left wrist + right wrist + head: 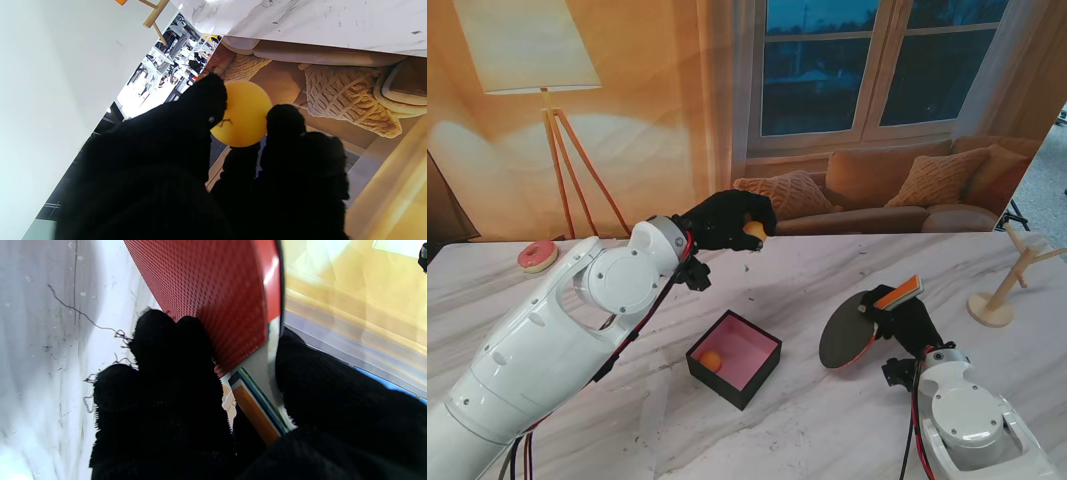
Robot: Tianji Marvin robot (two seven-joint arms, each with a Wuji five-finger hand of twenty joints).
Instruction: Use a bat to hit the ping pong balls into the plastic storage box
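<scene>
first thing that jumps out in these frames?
The black-gloved left hand, raised at the table's far edge, pinching an orange ball. Then the right hand, at right, gripping the bat, and between them the black box with pink lining, a second ball inside.

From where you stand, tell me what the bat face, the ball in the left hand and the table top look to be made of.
Bat: red face looks like pimpled rubber, judging by its grid of fine dots; handle shows layered wood edges.
Ball: smooth, matte orange shell, probably thin plastic.
Table top: white with grey veins, so marble or a marble-look laminate; the pictures cannot tell which.
</scene>
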